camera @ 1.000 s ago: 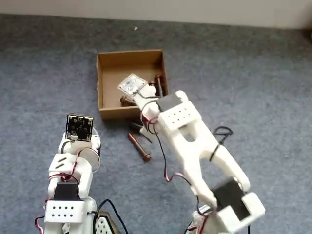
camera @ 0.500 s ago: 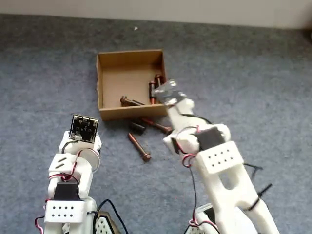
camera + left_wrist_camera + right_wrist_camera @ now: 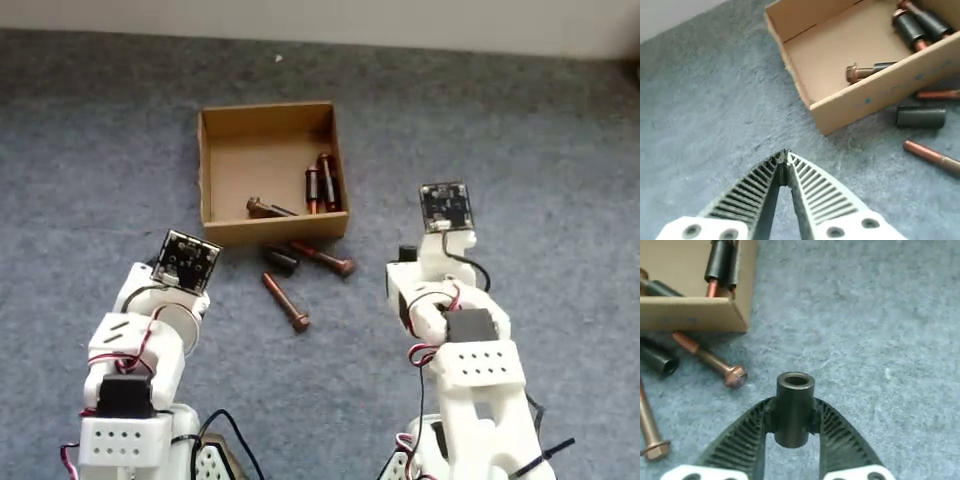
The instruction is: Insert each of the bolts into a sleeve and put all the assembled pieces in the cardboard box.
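Right gripper (image 3: 794, 412) pinches sleeve (image 3: 796, 390) upright, bore up, ready for 1 of 2 loose bolts (image 3: 710, 360); left gripper (image 3: 786, 160) pressed together, empty.

Assembled pieces (image 3: 327, 182) lie in the cardboard box (image 3: 270, 231) — at its right and front. Just before it on the surface (image 3: 520, 150) lie two bolts (image 3: 322, 258) and a sleeve (image 3: 280, 261).

Indoor room, home or office unclear: grey carpet (image 3: 520, 150) runs up to a pale wall (image 3: 400, 18).
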### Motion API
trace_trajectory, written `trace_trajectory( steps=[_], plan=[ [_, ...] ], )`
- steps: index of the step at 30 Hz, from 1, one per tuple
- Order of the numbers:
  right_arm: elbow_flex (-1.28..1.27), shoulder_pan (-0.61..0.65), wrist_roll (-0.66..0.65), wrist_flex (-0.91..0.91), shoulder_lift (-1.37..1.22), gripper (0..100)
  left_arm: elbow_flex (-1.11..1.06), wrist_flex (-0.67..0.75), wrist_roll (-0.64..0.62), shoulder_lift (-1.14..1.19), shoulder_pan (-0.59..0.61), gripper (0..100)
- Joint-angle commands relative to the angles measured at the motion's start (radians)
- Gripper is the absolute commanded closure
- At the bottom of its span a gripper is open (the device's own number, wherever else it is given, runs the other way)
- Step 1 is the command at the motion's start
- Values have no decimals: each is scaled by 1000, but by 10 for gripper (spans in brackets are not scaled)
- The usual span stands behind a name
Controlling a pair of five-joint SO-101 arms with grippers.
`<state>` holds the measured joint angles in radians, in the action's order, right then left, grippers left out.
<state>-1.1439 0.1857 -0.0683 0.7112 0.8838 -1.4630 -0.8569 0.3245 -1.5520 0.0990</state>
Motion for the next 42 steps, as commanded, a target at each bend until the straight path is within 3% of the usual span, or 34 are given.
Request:
trace_trajectory(
  steps=[1,8,13,18,24,29,42],
  plan=[
    [-4,-36,23,-74,31,992,179,-137,104,2,-77,992],
    [-12,-45,29,-85,31,992,315,-269,187,19,-143,992],
    [-4,-114,32,-85,31,992,424,-302,269,271,-189,992],
    [-4,-150,34,-85,31,992,579,-321,471,638,-242,979],
    [-5,-157,34,-85,31,992,707,-313,658,941,-254,819],
    [-5,-157,34,-85,31,992,777,-313,856,1106,-271,819],
    [-4,-194,34,-85,31,992,969,-311,865,1457,-478,819]
  ],
)
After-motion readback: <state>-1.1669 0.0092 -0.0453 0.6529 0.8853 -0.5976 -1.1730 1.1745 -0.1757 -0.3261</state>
